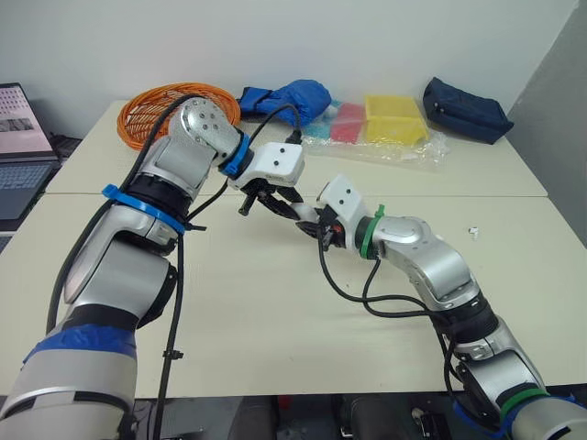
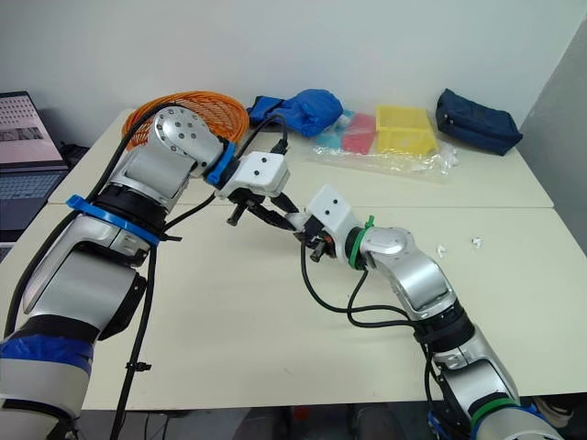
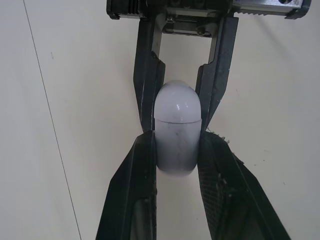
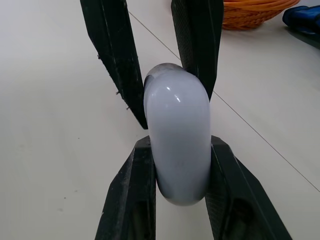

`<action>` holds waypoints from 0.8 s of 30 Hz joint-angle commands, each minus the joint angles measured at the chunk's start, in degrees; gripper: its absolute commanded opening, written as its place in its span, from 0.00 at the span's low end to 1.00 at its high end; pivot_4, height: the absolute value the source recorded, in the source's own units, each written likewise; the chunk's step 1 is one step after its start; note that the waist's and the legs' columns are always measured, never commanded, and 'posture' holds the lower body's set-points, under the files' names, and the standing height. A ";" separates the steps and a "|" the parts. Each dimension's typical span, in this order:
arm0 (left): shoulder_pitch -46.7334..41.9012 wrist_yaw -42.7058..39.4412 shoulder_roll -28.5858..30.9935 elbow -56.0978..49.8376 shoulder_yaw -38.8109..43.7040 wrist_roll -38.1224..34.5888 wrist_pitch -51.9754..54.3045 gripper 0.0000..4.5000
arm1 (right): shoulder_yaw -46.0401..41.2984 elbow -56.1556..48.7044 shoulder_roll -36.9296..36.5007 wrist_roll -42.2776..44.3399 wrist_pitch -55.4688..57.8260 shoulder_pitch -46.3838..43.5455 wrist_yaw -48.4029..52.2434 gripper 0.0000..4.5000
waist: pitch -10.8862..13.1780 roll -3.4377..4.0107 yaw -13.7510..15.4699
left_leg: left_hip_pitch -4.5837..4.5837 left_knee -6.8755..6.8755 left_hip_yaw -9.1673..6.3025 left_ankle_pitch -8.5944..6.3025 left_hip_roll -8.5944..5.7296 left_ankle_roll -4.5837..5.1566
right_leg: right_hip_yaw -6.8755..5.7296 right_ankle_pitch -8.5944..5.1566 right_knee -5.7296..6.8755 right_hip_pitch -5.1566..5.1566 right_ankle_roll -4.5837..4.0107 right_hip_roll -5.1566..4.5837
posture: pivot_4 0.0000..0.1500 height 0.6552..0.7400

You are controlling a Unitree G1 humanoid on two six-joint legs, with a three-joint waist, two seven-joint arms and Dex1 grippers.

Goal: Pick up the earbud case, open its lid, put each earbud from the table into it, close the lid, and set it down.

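The earbud case [image 3: 175, 135] is hanging in the air over the middle of the table [image 1: 275, 312], carried between the two grippers. It is a smooth, pale, rounded capsule, and in the left wrist view a thin seam is running across it under the domed lid, which is sitting closed on the body.

The left gripper [image 3: 176, 145] is clamping the body of the case, with both black fingers pressing on opposite sides below the seam. The right gripper [image 4: 179, 150] is meeting it from the opposite side. Its fingers are squeezing the case as well, and in the left wrist view they are flanking the domed lid end. The two sets of fingers are pointing toward each other, their tips nearly overlapping along the case.

On the table, off to the robot's right and well apart from the grippers, two small white pieces [image 2: 440, 248] [image 2: 475, 242] are lying near each other; they are too small to tell exactly what they are.

Along the far side, an orange basket [image 1: 151, 110] is sitting at the left, a blue cloth bundle [image 1: 286, 96] beside it, then a pink item [image 1: 348, 119] and a yellow tray [image 1: 394, 117] on clear plastic, and a navy pouch [image 1: 466, 110] at the right. A laptop [image 1: 18, 137] is standing open past the table's left edge.
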 commanded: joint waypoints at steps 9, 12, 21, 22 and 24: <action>0.05 -0.31 0.71 -3.62 1.65 -1.09 2.22 0.17 | -0.87 -1.53 0.56 -0.64 -1.09 -1.54 0.74 0.20 | 0.00 0.00 0.00 | 0.00 0.01 -0.01 0.00 0.00 0.00 | -0.01 0.02 0.02 0.00 -0.04 0.01 | 1.00 1.00; 0.38 -0.31 0.14 -3.32 2.56 -0.50 2.60 0.17 | -0.86 -1.32 -0.04 -0.69 -1.29 -1.63 1.40 0.20 | 0.00 0.00 0.00 | 0.00 0.02 -0.01 0.00 0.00 0.00 | 0.00 0.08 0.03 0.00 -0.13 0.01 | 1.00 1.00; 5.30 2.42 -0.47 -1.98 9.95 -3.03 10.89 0.17 | -4.86 -6.33 -6.50 3.67 1.34 -0.17 8.24 0.86 | 0.00 0.00 0.00 | 0.00 0.04 -0.01 0.00 0.00 0.00 | -0.01 0.14 0.04 0.00 -0.23 0.01 | 1.00 1.00; 7.30 3.15 -1.05 -2.41 13.16 -6.05 13.19 0.17 | -7.01 -8.38 -8.20 6.04 2.77 0.32 9.89 0.95 | 0.00 0.00 0.01 | 0.00 0.04 0.00 0.00 0.00 0.00 | -0.01 0.13 0.05 0.00 -0.22 0.00 | 1.00 1.00; 10.72 4.28 -2.10 -4.33 18.60 -10.99 16.73 0.17 | -10.77 -11.30 -10.27 10.01 5.22 0.85 11.57 1.00 | 0.00 0.00 0.00 | 0.00 0.03 -0.02 0.00 0.01 0.00 | -0.01 0.14 0.05 0.01 -0.23 -0.01 | 1.00 1.00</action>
